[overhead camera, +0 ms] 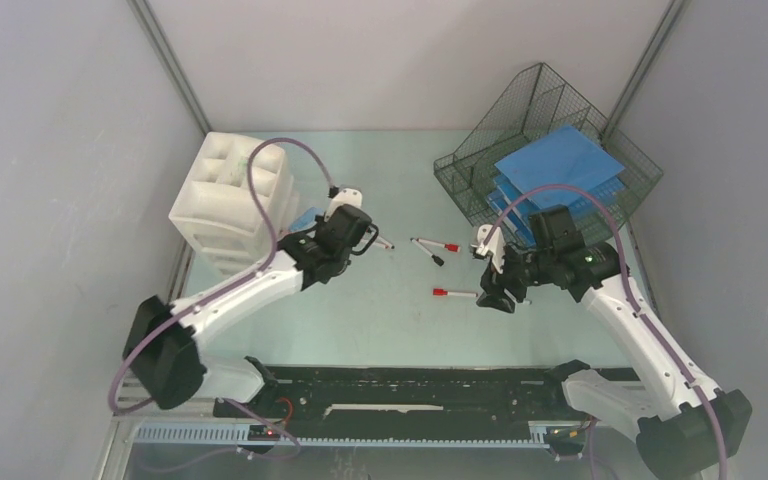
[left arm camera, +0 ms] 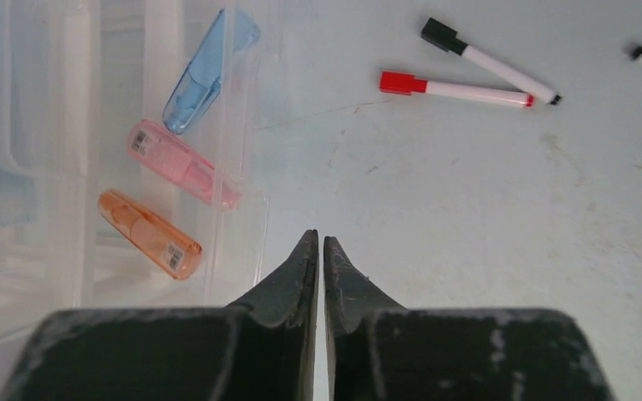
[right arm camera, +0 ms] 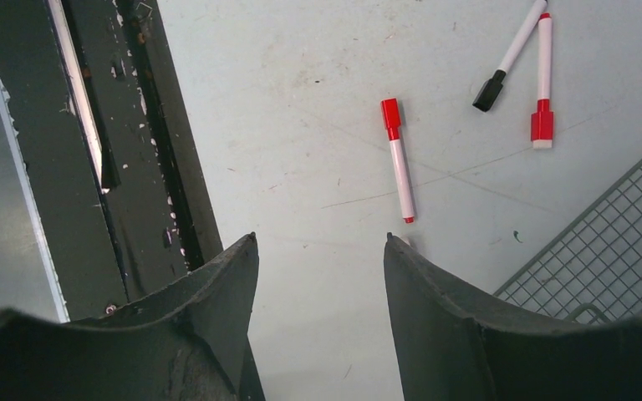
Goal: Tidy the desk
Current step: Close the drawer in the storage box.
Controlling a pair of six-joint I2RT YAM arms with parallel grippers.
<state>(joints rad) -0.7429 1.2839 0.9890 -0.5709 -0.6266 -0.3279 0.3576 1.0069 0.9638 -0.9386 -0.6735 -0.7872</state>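
Observation:
The desk (overhead camera: 380,325) is a pale mint-green top. My left gripper (overhead camera: 368,240) (left arm camera: 318,238) hovers over it beside an open translucent drawer (left arm camera: 234,167), jaws shut to a thin slit with nothing between them. A black-capped marker (left arm camera: 489,63) and a red-capped marker (left arm camera: 456,89) lie crossed ahead of it to the right. My right gripper (overhead camera: 495,292) (right arm camera: 318,238) is open and empty above the desk. Another red-capped marker (right arm camera: 399,159) (overhead camera: 455,294) lies just beyond its fingertips, and the crossed pair (overhead camera: 430,247) lies farther off.
A white drawer unit (overhead camera: 230,200) stands at back left; its drawer holds blue (left arm camera: 209,71), pink (left arm camera: 182,163) and orange (left arm camera: 149,234) capsule-shaped items. A wire-mesh tray (overhead camera: 550,150) with blue sheets (overhead camera: 560,165) sits back right. A black rail (overhead camera: 410,385) runs along the near edge.

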